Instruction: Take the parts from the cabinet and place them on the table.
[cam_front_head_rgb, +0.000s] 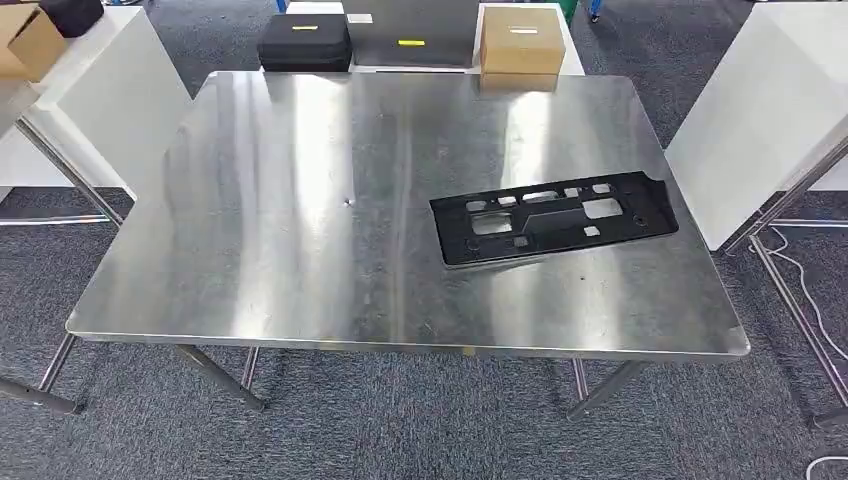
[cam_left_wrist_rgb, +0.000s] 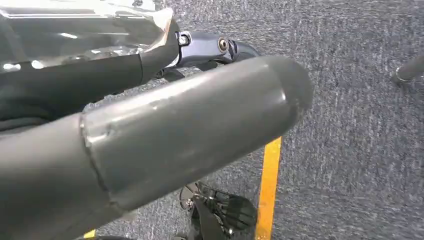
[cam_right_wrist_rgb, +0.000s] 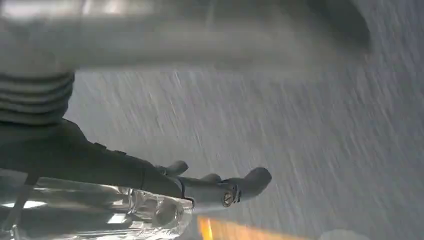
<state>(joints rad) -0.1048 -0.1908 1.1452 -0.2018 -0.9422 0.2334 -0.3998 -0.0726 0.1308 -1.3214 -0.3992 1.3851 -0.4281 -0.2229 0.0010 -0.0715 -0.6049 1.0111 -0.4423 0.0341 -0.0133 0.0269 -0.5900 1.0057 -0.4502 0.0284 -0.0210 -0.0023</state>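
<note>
Stainless steel makes up the table (cam_front_head_rgb: 300, 250), a broad, reflective top on thin legs, standing on grey carpet (cam_front_head_rgb: 400, 420). Left of it stands a white panel (cam_front_head_rgb: 100, 90) with a cardboard box (cam_front_head_rgb: 25, 40) at the far corner. Beyond the far edge, from left to right, lie a black case (cam_front_head_rgb: 305, 40), a dark flat case (cam_front_head_rgb: 412, 35) and a brown carton (cam_front_head_rgb: 521, 45). One black plastic part (cam_front_head_rgb: 556, 217) already lies flat on the right half of the table, its long axis running nearly across the table, the right end slightly farther away. Another white panel (cam_front_head_rgb: 770, 110) stands to the right.

The left hand (cam_left_wrist_rgb: 165, 130) hangs over carpet beside a yellow floor line (cam_left_wrist_rgb: 267, 190); its thumb is straight and it seems to hold nothing. The right hand (cam_right_wrist_rgb: 210, 187), in a blurred picture, also looks loose and empty, fingers extended.

Judged from this, the part lies ahead and to the right, nearer the right arm. Any further part would call for turning towards the cabinet.
</note>
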